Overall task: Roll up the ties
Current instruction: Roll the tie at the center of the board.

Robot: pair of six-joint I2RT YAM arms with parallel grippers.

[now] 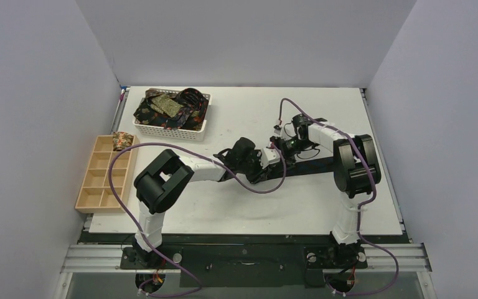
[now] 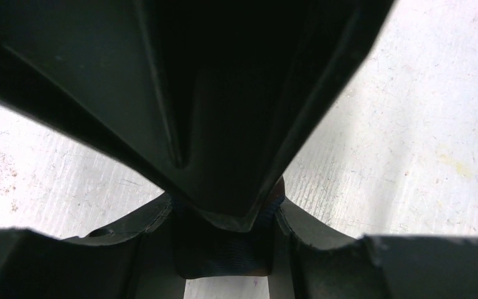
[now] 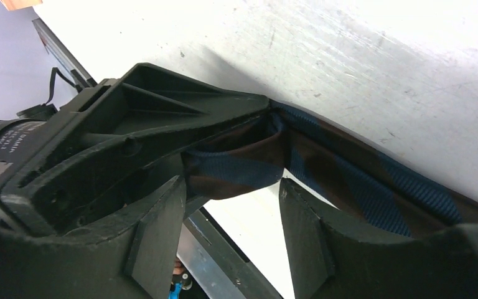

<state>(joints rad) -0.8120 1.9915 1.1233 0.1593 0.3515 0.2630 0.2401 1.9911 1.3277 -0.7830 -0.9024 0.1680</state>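
Observation:
A dark tie with blue stripes (image 1: 311,167) lies in a long strip across the middle of the table. My left gripper (image 1: 272,161) is shut on the tie's folded end (image 2: 224,255), and the fabric fills the gap between its fingers. My right gripper (image 1: 284,147) sits right against it from the far side, open. In the right wrist view the tie (image 3: 361,180) lies between the right gripper's fingers (image 3: 155,237) and runs off to the right. A patterned rolled tie (image 1: 122,140) sits in the wooden tray's far corner.
A white lattice basket (image 1: 173,129) at the back left holds several more patterned ties (image 1: 168,107). The pale wooden compartment tray (image 1: 103,184) lies along the left edge of the table. Purple cables loop over both arms.

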